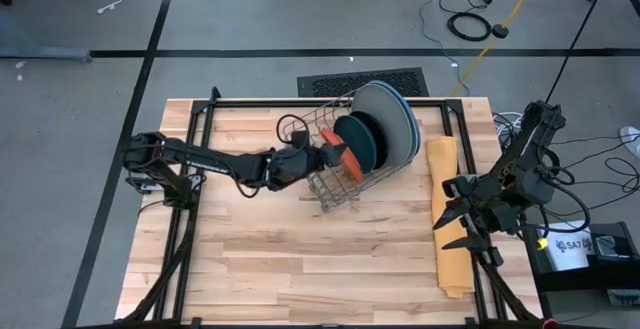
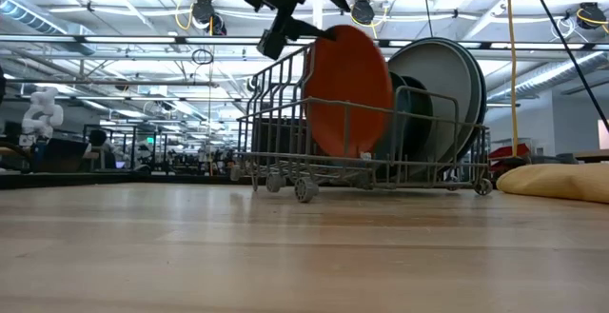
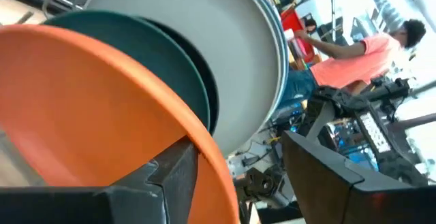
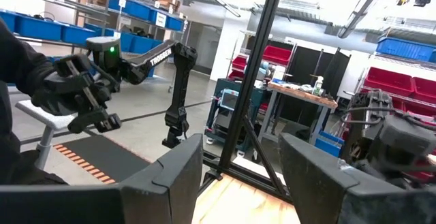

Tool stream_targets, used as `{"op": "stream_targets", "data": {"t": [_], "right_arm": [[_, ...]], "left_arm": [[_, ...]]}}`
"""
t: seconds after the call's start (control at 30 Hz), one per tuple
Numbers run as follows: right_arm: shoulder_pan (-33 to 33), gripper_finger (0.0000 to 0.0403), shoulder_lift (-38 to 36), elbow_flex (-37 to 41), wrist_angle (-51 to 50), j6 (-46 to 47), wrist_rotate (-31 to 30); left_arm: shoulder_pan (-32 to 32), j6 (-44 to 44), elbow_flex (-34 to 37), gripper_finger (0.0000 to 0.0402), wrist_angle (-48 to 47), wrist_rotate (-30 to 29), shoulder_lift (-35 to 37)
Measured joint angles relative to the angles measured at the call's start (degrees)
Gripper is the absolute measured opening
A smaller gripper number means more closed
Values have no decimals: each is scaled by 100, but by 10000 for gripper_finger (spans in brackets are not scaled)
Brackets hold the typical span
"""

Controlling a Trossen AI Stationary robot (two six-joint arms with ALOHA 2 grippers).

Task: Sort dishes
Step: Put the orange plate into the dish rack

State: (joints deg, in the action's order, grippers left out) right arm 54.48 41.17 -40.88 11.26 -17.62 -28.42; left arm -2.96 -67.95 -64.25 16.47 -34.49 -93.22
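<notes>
A grey wire rack (image 1: 340, 174) stands at the table's far middle. Several plates stand on edge in it. From the near end they are an orange one (image 1: 348, 162), a teal one (image 1: 358, 141) with a dark one behind it, and then large grey (image 1: 385, 119) and blue ones. My left gripper (image 1: 328, 153) is open at the orange plate's top rim (image 2: 335, 33). The rim runs between its fingers in the left wrist view (image 3: 214, 159). My right gripper (image 1: 458, 219) is open and empty, above the folded cloth at the table's right. My left gripper stands astride the orange plate's upper rim (image 3: 214, 159), coming from the table's left and above. One finger (image 3: 170, 176) lies close to the plate's hollow face, and the other (image 3: 327, 176) stands well clear. I cannot tell whether the near finger touches. The plate stands on edge in the rack.
A yellow-orange folded cloth (image 1: 447, 214) lies along the table's right edge. Black frame rails (image 1: 190, 159) run along the table's left, right and far sides. Bare wood lies in front of the rack. A person in a pink shirt (image 3: 354, 54) is beyond the table.
</notes>
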Motion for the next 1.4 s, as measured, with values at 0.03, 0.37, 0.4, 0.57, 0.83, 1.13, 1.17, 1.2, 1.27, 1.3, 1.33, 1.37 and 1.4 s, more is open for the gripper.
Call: {"op": "stream_targets", "data": {"t": [0.03,0.37,0.4,0.57,0.83,1.13,1.17,1.2,1.27,1.3,1.33,1.37,1.4], "right_arm": [[0,185,-2,0,-6,1,-1],[0,185,0,0,-23,-9,-1],[0,185,0,0,-7,-3,-1],[0,185,0,0,13,-1,-1],[0,185,-2,0,18,-1,-1],[0,185,0,0,31,-1,-1],[0,185,-1,0,32,-1,-1],[0,185,0,0,31,-1,-1],[0,185,-2,0,36,2,-1],[0,185,-2,0,45,0,-1],[0,185,0,0,53,-1,-1],[0,185,0,0,51,-1,1],[0,185,0,0,52,2,2]], "left_arm": [[-23,61,0,210,-27,-1,23],[2,99,-2,210,-854,148,40],[19,138,-2,210,-859,166,40],[111,272,-2,210,-790,280,40],[109,280,-2,143,-797,440,40],[108,502,-4,11,-684,450,40],[113,567,-4,11,-589,434,37],[120,652,-4,11,-443,449,34],[115,868,-4,6,-225,451,34],[115,977,-4,4,-104,453,34],[116,1096,-4,4,-14,473,34],[118,1215,-4,4,16,511,34],[131,1306,-4,4,37,549,34]]}}
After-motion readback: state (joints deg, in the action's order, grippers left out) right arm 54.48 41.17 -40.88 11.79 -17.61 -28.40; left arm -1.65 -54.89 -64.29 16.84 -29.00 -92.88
